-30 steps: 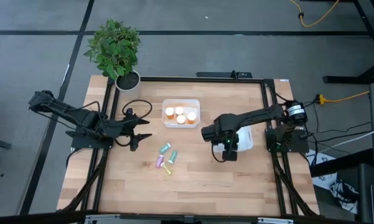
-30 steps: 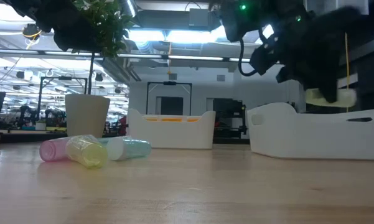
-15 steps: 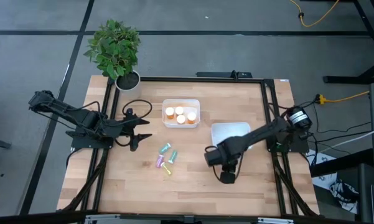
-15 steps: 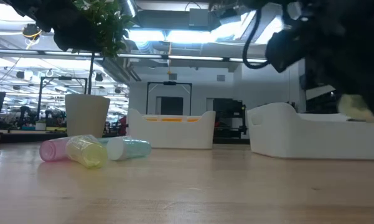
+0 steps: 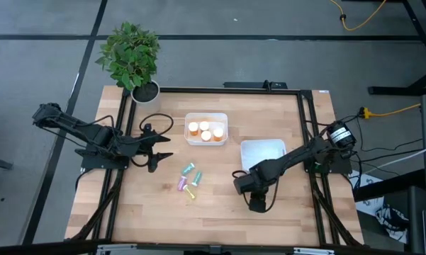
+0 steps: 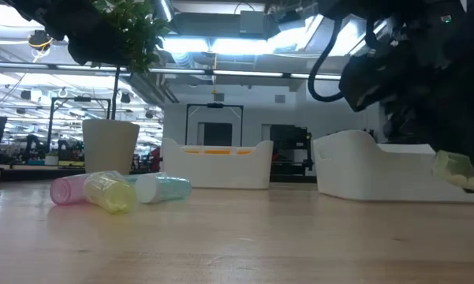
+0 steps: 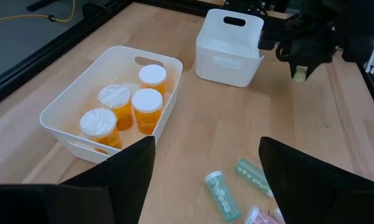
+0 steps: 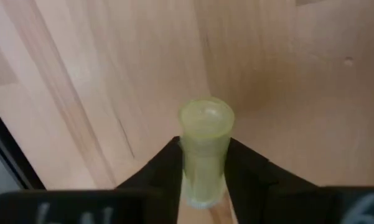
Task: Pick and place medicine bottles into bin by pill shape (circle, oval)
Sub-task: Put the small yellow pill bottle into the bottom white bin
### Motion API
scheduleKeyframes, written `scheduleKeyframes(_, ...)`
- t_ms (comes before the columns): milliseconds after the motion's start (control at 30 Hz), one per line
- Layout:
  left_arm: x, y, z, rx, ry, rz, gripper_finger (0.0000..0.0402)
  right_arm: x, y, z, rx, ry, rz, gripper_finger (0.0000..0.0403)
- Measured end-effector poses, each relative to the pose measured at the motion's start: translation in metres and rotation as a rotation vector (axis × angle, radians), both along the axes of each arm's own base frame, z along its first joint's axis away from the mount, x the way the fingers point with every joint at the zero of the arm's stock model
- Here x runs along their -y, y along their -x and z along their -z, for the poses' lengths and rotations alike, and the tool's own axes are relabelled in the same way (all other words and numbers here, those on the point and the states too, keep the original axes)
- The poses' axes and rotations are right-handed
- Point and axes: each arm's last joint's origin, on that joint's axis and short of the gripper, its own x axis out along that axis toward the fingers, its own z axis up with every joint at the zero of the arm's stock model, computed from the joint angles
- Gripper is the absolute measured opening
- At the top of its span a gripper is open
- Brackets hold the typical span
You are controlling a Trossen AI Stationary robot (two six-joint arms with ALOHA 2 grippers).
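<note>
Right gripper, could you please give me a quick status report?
Right gripper shut on yellow-green bottle, low over bare table near empty bin. Left gripper open, idle. Nothing in the way.

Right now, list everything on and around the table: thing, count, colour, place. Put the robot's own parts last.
Orange bottles: four, orange with white caps, upright in the bin near the table's back middle.
Bin with bottles: one, white, back middle of the table.
Second bin: one, white, right of the first; nothing visible inside.
Pastel bottles: four, teal, green, pink and yellow, lying loose at the table's middle.
Yellow-green bottle: one, between the right gripper's fingers, in front of the second bin.
Potted plant: one, green in a white pot, back left corner.
Table: one, light wood.
Left gripper: open, holding nothing, left of the loose bottles.
Right gripper: shut on the yellow-green bottle.
</note>
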Motion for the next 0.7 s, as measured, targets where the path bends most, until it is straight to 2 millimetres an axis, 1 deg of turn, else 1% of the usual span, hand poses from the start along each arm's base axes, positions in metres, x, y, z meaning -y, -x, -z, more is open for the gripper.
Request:
scheduleKeyframes(133,0.0000,0.0000,0.0000,0.000,0.000,0.000,0.0281,0.0004,-0.0003,0.0001,0.009,0.017,0.001,0.0148)
scheduleKeyframes(233,0.0000,0.0000,0.0000,0.000,0.000,0.000,0.0281,0.0011,-0.0006,0.0003,0.019,0.041,0.003,0.0167)
scheduleKeyframes(533,0.0000,0.0000,0.0000,0.000,0.000,0.000,0.0281,0.0021,-0.0009,0.0003,0.010,0.041,0.033,0.0172)
scheduleKeyframes(700,0.0000,0.0000,0.0001,-0.001,-0.001,0.000,0.0281,0.0013,0.0001,0.0007,0.038,0.123,0.032,0.0172)
